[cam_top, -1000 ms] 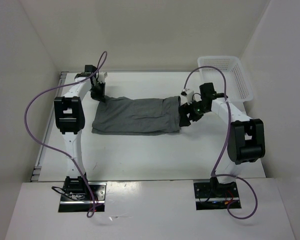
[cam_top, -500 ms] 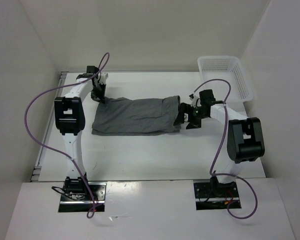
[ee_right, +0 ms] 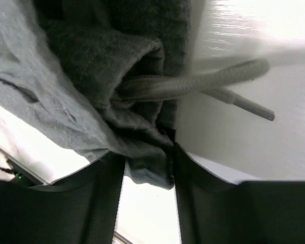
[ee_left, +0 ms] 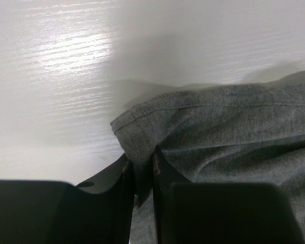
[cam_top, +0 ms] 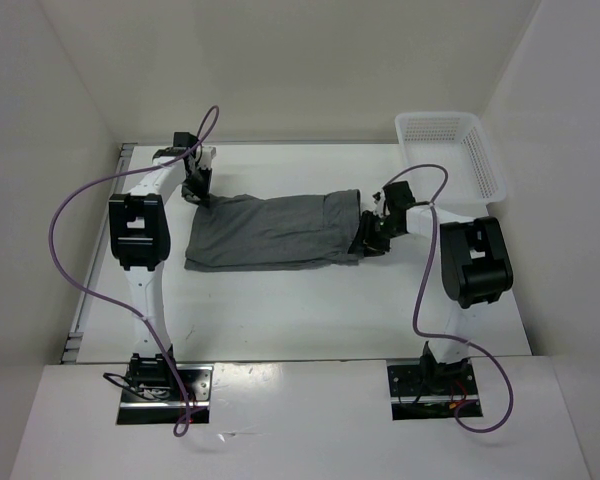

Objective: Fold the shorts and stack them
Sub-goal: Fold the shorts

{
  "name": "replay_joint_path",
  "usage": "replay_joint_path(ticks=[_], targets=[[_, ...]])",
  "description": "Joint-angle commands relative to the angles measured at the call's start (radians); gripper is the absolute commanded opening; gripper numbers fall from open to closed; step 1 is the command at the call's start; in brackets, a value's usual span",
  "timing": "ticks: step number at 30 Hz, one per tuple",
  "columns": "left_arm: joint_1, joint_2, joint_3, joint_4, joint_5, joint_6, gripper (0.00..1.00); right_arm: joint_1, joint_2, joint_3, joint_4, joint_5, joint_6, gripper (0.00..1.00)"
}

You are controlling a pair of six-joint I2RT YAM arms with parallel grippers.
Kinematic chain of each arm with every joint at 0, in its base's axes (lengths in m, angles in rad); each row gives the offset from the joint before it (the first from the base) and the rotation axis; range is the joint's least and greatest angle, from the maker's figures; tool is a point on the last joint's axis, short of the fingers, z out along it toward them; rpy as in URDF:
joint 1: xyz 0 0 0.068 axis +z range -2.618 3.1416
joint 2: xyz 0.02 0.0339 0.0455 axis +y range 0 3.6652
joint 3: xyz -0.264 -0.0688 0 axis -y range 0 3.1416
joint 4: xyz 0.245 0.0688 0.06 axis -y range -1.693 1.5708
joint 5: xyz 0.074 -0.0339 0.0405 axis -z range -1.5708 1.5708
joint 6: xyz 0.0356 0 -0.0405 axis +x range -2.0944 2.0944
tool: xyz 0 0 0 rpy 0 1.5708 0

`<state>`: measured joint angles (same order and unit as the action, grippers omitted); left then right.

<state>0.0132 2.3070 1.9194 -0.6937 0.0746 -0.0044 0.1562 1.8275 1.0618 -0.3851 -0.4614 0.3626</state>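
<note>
Right gripper (cam_top: 368,238) closed in, pinching shorts (cam_top: 270,230) waistband

Shorts (ee_left: 234,132) corner hidden inside left hand (ee_left: 141,170)

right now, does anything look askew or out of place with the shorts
Nothing looks damaged. The shorts lie slightly crooked, their far-left corner drawn out to a point where the left hand pinches the hem. At the other end the waistband is bunched in the right hand, and the drawstring trails loose onto the table.
</note>
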Motion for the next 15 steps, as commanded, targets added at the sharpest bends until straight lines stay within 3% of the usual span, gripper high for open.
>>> replay_joint_path(ticks=[1,2,5,6,10,15], targets=[[-0.001,-0.044,-0.011,0.003,-0.013,0.004,0.23,0.022,0.029,-0.014,0.052,0.035,0.035,0.40],[-0.001,-0.044,-0.011,0.003,-0.013,0.004,0.23,0.031,0.029,-0.014,0.061,0.009,0.035,0.29],[-0.001,-0.044,-0.020,0.003,-0.013,0.004,0.23,0.040,0.029,-0.014,0.084,-0.002,0.044,0.11],[-0.001,-0.044,-0.020,0.013,-0.022,0.004,0.23,0.040,0.029,-0.014,0.097,-0.002,0.044,0.00],[-0.001,-0.044,-0.020,0.013,-0.022,0.004,0.23,0.040,0.007,0.019,0.088,0.084,-0.080,0.00],[-0.001,-0.044,0.030,0.003,-0.012,0.004,0.24,-0.006,-0.042,0.139,0.029,0.024,-0.286,0.00]])
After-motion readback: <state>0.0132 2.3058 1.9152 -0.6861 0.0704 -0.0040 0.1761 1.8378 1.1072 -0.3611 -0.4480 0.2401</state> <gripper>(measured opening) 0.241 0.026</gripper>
